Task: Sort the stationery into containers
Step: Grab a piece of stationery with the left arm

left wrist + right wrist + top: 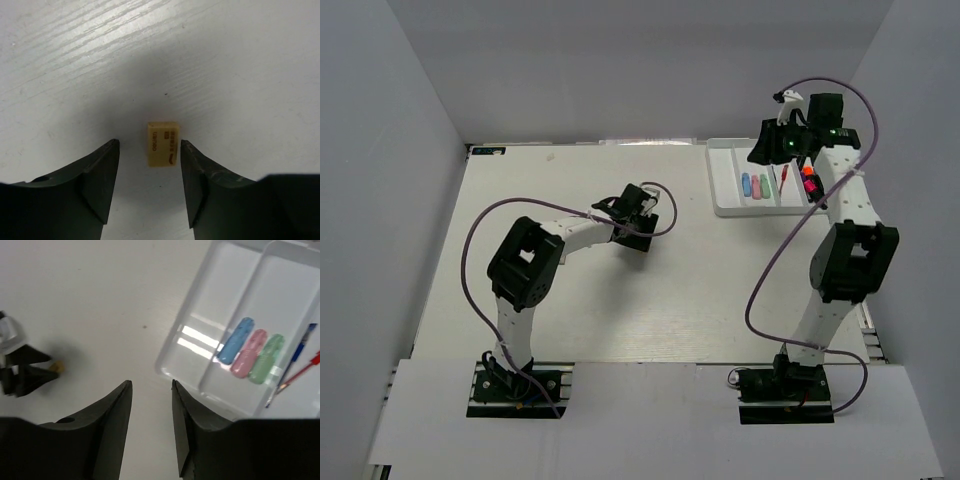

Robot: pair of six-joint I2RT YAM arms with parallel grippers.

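Observation:
A small tan eraser (163, 144) with printed lettering lies flat on the white table. My left gripper (150, 145) is open and low over it, one finger on each side, not touching. In the top view the left gripper (640, 232) is at mid-table and hides the eraser. The white divided tray (728, 175) at the back right holds blue (236, 340), pink (248, 353) and green (266, 359) capsules, a blue pen (300, 347) and a red pen (305, 367). My right gripper (151, 384) is open and empty, raised near the tray (200, 340).
Orange and pink highlighters (810, 180) lie in the tray's right compartment, partly under the right arm. The tray's leftmost compartment holds nothing. Grey walls enclose the table on three sides. The right wrist view shows the left gripper (20, 372) by the eraser (58, 367).

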